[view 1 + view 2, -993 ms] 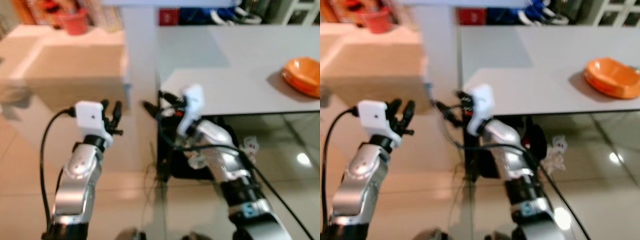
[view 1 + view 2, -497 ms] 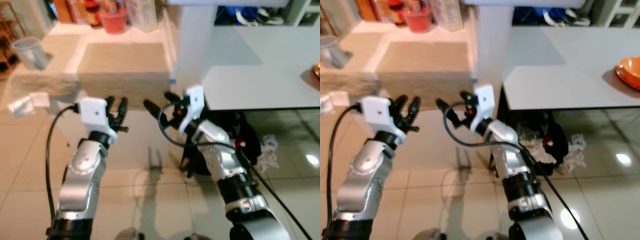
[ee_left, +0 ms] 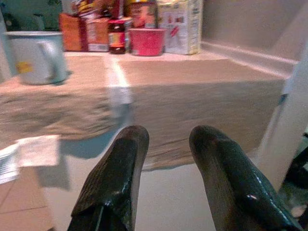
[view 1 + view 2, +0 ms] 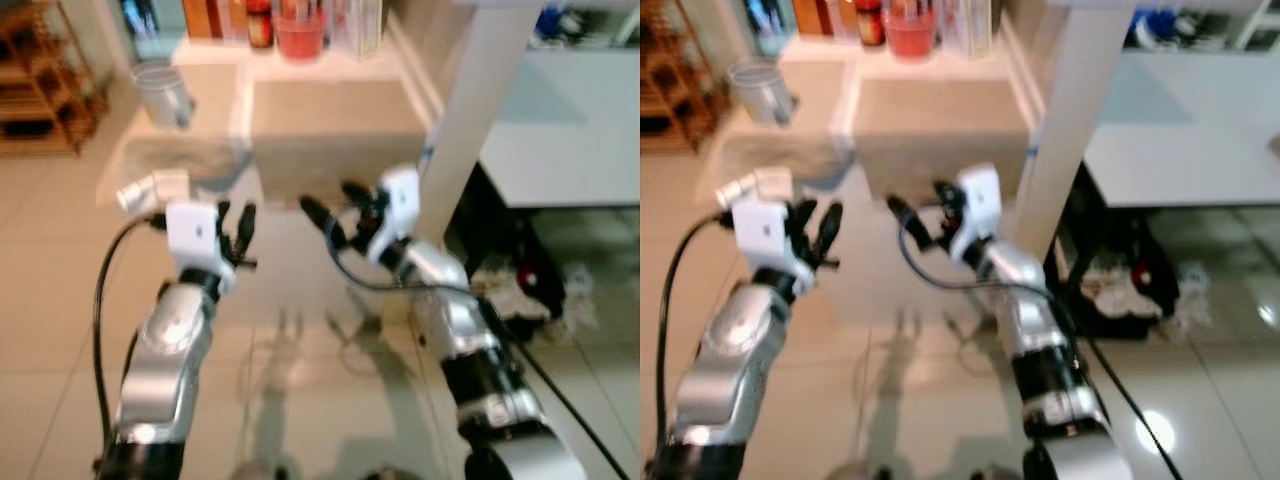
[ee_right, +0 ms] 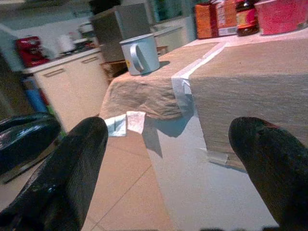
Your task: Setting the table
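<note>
A low table under a beige cloth (image 4: 330, 130) stands ahead of me. On it are a grey mug (image 4: 165, 90) near its left end, and a red cup (image 4: 300, 35), a dark jar (image 3: 117, 36) and boxes (image 3: 178, 26) along the far edge. My left gripper (image 4: 235, 225) is raised in front of the cloth's hanging edge, open and empty. My right gripper (image 4: 335, 205) is held beside it at the same height, with its fingers (image 5: 72, 168) spread wide and nothing between them. Both are short of the table and touch nothing.
A white pillar (image 4: 470, 110) rises just right of the cloth table, with a grey table (image 4: 570, 120) behind it and clutter (image 4: 520, 290) on the floor below. A wooden shelf (image 4: 40, 90) stands at the far left. Glossy tile floor lies below my arms.
The view has swung to the left: the grey table and its orange bowl slid out to the right, and the cloth-covered table came to the centre. Both arms keep the same raised pose.
</note>
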You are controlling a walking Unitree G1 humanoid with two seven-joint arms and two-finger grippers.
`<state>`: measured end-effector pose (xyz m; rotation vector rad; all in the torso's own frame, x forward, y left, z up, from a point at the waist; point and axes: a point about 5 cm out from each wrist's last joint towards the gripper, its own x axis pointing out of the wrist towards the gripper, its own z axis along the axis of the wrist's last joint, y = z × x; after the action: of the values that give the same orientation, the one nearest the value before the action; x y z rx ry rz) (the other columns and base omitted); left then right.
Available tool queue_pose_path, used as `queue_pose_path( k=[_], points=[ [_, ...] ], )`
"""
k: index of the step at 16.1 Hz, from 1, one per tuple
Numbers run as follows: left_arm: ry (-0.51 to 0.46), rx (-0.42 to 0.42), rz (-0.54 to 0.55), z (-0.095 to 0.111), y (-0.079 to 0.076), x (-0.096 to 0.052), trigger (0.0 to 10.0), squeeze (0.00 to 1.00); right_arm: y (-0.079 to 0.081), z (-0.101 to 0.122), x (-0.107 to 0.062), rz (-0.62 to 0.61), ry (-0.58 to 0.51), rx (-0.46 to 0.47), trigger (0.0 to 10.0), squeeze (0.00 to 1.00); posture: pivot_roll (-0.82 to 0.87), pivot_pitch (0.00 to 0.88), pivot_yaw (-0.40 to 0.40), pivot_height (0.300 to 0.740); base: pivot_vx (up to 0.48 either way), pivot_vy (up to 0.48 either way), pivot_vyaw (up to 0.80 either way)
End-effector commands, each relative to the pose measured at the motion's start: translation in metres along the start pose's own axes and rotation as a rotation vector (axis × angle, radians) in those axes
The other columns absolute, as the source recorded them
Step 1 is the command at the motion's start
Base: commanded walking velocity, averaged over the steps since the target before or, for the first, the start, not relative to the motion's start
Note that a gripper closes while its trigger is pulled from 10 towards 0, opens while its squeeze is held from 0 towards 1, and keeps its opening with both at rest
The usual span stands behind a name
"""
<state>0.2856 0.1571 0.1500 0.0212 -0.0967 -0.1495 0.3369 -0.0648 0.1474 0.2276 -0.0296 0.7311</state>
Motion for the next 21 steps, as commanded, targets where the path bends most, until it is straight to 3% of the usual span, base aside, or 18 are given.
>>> queue_pose_path(
  k=[1,5,8,9,13,15,21],
  points=[
    [0.019,0.033,0.045,-0.004,0.01,-0.001,10.0,0.0,0.006,0.005,0.008,0.014,-0.011,-0.014,10.0,0.0,-0.05,0.032,-0.007,0.74,0.0,0.48,0.0],
    [0.032,0.027,0.112,-0.009,0.018,-0.004,10.0,0.0,-0.002,-0.003,0.004,-0.053,0.025,-0.033,10.0,0.0,-0.05,0.034,-0.01,0.74,0.0,0.324,0.0],
    [0.039,0.036,0.092,-0.017,0.016,-0.014,10.0,0.0,-0.008,-0.016,-0.009,-0.067,0.064,-0.011,10.0,0.0,-0.05,0.039,-0.009,0.74,0.0,0.0,0.0],
    [0.058,0.035,0.101,-0.023,0.018,-0.018,10.0,0.0,-0.01,-0.021,-0.012,-0.072,0.09,-0.047,10.0,0.0,-0.06,0.039,-0.008,0.74,0.334,0.0,0.8],
    [0.063,0.011,0.096,-0.029,0.015,-0.024,10.0,0.0,-0.019,-0.024,-0.022,-0.138,0.065,0.003,10.0,0.0,-0.06,0.045,-0.01,0.74,0.472,0.0,0.2],
    [0.051,0.006,0.082,-0.026,0.012,-0.021,10.0,0.0,-0.018,-0.019,-0.022,-0.115,0.038,-0.034,10.0,0.0,-0.06,0.045,-0.012,0.74,0.476,0.0,0.79],
    [0.003,0.017,0.04,-0.013,0.01,-0.015,10.0,0.0,-0.015,0.005,-0.016,-0.122,-0.109,-0.009,10.0,0.0,-0.06,0.03,-0.007,0.74,0.48,0.0,0.22]
  ],
)
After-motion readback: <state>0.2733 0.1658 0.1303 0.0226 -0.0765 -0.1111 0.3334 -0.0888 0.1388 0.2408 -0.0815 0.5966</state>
